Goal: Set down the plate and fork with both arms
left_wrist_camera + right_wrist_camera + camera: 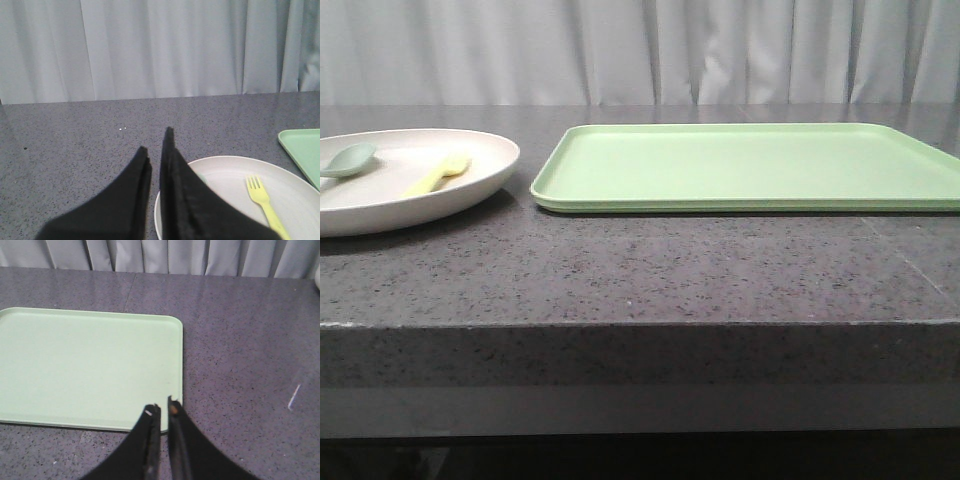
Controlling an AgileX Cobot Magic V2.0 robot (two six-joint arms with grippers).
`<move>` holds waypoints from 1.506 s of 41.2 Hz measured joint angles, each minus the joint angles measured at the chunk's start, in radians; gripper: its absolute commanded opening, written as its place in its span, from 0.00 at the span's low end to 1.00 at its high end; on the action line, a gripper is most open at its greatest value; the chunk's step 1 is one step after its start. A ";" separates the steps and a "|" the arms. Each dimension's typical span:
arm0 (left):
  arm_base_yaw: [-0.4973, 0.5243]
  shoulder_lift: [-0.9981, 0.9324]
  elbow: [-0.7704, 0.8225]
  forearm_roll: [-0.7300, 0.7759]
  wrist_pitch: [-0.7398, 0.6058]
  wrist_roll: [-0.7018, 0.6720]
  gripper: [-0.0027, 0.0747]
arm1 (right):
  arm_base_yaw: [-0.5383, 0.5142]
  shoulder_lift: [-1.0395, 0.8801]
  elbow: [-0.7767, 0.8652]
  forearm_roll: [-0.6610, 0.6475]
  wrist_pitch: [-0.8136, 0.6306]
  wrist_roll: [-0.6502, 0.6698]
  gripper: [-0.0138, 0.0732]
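The cream-white plate [485,175] rests on the stone counter at the front view's left edge. On it lies the pale-yellow fork [440,173], next to a sage-green spoon [348,160]. Neither gripper shows in the front view. In the left wrist view my left gripper [156,140] hovers over the near rim of the plate [225,180], shut and empty, with the fork [262,197] off to one side. One finger hides most of the spoon. My right gripper [164,405] is shut and empty over the corner of the light-green tray [90,365].
The light-green tray [750,165] lies bare on the counter to the right of the plate; its corner [305,150] shows in the left wrist view. A white curtain hangs behind the counter. The counter's front edge runs across the front view.
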 measured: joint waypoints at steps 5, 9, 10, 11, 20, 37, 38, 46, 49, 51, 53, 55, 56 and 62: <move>0.000 0.000 0.000 -0.004 0.000 0.000 0.71 | 0.000 0.000 0.000 -0.002 0.000 0.000 0.82; 0.000 0.000 0.000 -0.008 0.000 0.000 0.74 | 0.000 0.000 0.000 -0.004 -0.006 0.000 0.89; 0.000 0.000 0.000 -0.008 0.000 0.000 0.74 | 0.000 0.000 0.000 -0.004 -0.009 0.000 0.89; 0.000 0.000 0.000 -0.008 0.000 0.000 0.74 | 0.000 0.000 0.000 -0.004 -0.013 0.000 0.89; 0.000 0.013 -0.002 -0.029 -0.030 0.000 0.74 | 0.000 0.000 0.000 -0.004 -0.034 0.000 0.89; 0.000 0.361 -0.399 -0.043 0.349 0.000 0.74 | 0.000 0.000 0.000 -0.004 -0.035 0.000 0.89; 0.000 0.384 -0.434 -0.043 0.376 0.000 0.74 | 0.000 0.000 0.000 -0.004 -0.035 0.000 0.89; 0.002 0.582 -0.641 -0.024 0.594 -0.002 0.74 | 0.000 0.000 0.000 -0.004 -0.035 -0.002 0.89; 0.021 0.648 -0.705 -0.014 0.671 -0.010 0.74 | 0.000 0.000 0.000 -0.004 -0.035 -0.002 0.89; 0.040 0.692 -0.746 -0.014 0.725 -0.022 0.74 | 0.000 0.000 0.000 -0.004 -0.035 -0.002 0.89; 0.056 0.734 -0.775 -0.014 0.772 -0.029 0.74 | 0.000 0.000 0.000 -0.004 -0.035 -0.002 0.89; 0.071 0.776 -0.800 -0.016 0.812 -0.031 0.74 | 0.000 0.000 0.000 -0.004 -0.035 -0.002 0.89; 0.075 0.799 -0.812 -0.016 0.829 -0.034 0.74 | 0.000 0.000 0.000 -0.004 -0.035 -0.002 0.89; 0.080 0.917 -0.858 -0.056 0.925 -0.036 0.74 | 0.000 0.000 0.000 -0.004 -0.035 -0.002 0.89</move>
